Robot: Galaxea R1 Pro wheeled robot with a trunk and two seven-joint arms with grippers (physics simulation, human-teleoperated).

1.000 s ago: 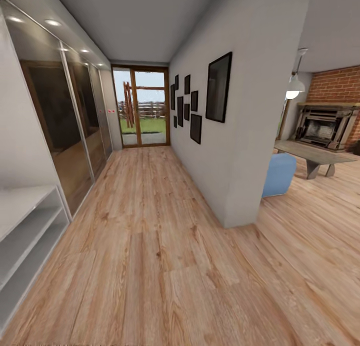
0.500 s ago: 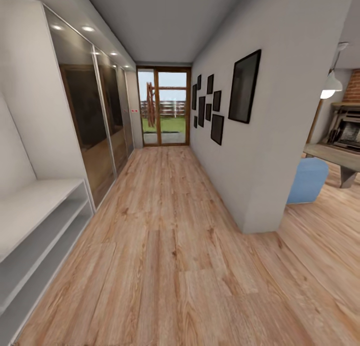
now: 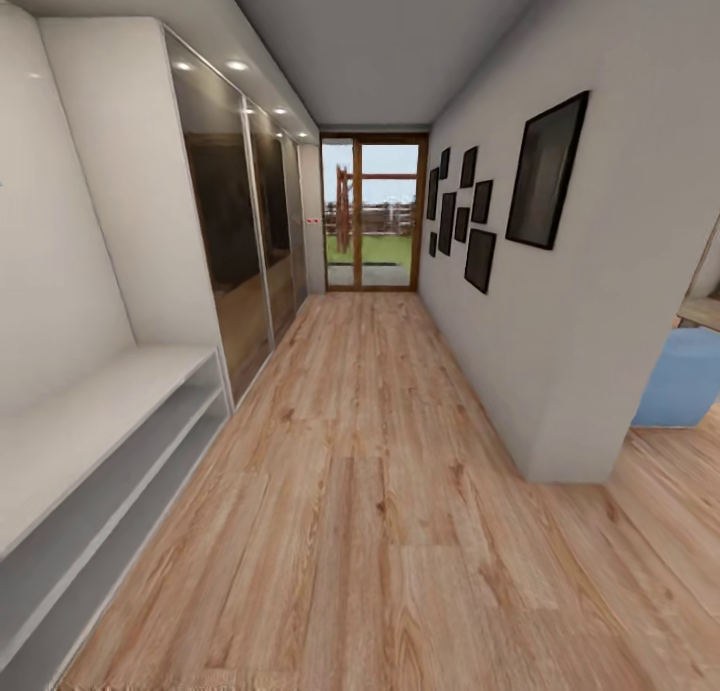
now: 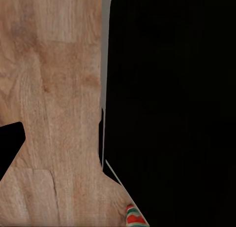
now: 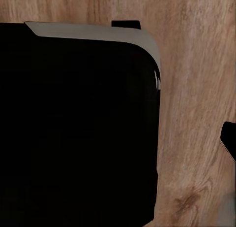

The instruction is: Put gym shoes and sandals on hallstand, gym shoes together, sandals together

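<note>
The hallstand (image 3: 110, 391), a light-grey low unit with two open shelves, runs along the left wall in the head view, and what I see of its shelves is bare. The corridor floor (image 3: 370, 531) of light-brown wood planks stretches ahead with no shoes on it. In the left wrist view a sliver of one gym shoe (image 4: 134, 218), red with teal stripes, lies on the planks beside the robot's black body (image 4: 172, 104). The sandals are out of view. One dark finger (image 4: 9, 145) of the left gripper and one finger (image 5: 229, 138) of the right show at the frame edges, so their opening is unclear.
A glass-fronted wardrobe (image 3: 245, 241) follows the hallstand on the left. The right wall (image 3: 560, 311) carries dark picture frames and ends at a corner, with a blue seat (image 3: 685, 376) beyond. A glazed door (image 3: 373, 214) closes the corridor's far end.
The camera has turned left: the whole picture slid right, more of the hallstand came into view, and the fireplace room dropped out on the right. Nothing on the floor moved.
</note>
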